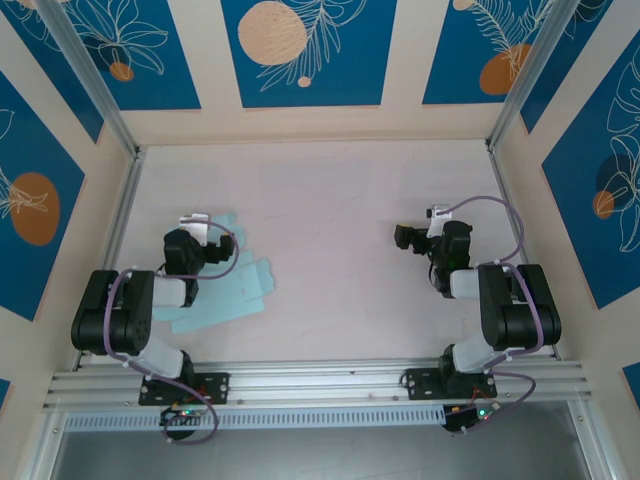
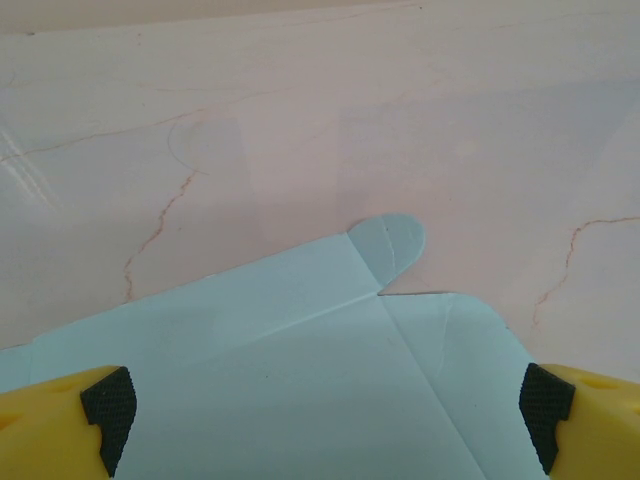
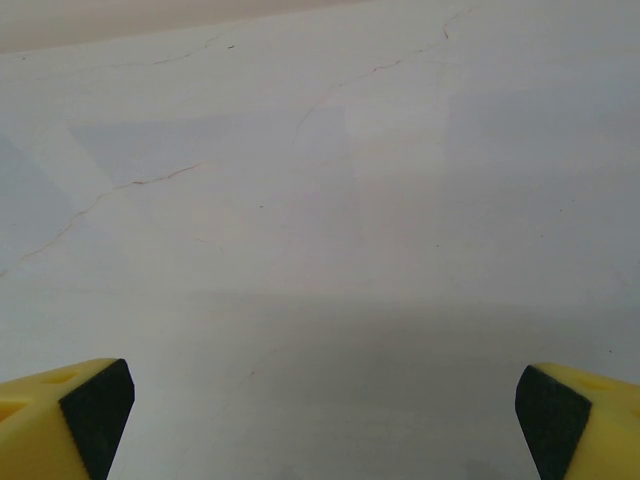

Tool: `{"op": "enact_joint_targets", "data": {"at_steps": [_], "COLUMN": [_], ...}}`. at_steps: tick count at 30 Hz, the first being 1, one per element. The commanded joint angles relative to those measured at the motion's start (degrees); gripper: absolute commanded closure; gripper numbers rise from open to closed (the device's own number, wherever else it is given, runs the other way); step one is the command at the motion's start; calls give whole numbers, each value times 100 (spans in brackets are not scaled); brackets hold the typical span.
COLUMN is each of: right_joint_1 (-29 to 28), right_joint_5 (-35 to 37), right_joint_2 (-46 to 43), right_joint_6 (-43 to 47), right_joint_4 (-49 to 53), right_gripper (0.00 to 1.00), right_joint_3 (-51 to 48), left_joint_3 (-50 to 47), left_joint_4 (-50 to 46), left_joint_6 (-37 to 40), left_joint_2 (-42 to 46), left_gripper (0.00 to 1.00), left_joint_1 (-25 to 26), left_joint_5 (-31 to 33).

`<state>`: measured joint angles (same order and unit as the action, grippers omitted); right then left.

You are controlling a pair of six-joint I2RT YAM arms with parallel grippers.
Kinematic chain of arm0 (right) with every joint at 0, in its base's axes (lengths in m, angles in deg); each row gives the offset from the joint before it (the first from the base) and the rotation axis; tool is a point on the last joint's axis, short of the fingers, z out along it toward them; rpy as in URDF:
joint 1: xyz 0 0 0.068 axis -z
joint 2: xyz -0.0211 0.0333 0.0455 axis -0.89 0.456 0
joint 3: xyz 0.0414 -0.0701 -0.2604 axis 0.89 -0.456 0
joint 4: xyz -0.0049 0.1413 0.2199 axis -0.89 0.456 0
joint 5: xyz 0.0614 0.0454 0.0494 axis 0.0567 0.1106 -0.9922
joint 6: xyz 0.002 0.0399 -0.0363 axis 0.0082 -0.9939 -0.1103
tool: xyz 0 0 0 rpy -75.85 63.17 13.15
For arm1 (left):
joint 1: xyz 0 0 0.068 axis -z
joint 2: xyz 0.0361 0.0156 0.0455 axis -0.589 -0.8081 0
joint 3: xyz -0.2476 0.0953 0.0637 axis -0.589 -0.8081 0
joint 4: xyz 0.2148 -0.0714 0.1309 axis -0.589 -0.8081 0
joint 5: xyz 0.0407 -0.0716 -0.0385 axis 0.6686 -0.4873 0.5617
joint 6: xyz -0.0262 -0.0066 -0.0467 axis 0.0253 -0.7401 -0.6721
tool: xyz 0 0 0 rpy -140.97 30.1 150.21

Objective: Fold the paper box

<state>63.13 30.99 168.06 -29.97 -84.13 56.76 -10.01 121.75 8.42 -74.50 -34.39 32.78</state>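
I am hovering my bent left arm low over the paper box [image 2: 300, 350], which is lying flat on the left side of the table [image 1: 340, 190]. The left gripper [image 2: 328, 420] is gaping wide, maybe not touching it. The right gripper [image 3: 325, 410] is gaping wide too, well apart from it.

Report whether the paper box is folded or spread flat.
Spread flat: the paper box lies as a sheet on the table, rounded tab and creases showing, no walls raised.

No readable text, labels, brands or numbers appear on any surface.
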Motion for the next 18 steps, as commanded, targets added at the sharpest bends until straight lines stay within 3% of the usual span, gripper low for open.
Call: {"op": "enact_joint_targets", "data": {"at_steps": [1,18], "right_joint_1": [34,33], "right_joint_5": [-81,-80], "right_joint_2": [-41,-54], "right_joint_6": [133,139], "right_joint_4": [-89,-101], "right_gripper": [0,1], "right_joint_3": [118,97], "left_joint_3": [114,81], "left_joint_4": [9,-128], "left_joint_6": [81,6], "left_joint_2": [40,329], "left_gripper": [0,0], "left_joint_1": [50,39], "left_joint_5": [17,181]}}
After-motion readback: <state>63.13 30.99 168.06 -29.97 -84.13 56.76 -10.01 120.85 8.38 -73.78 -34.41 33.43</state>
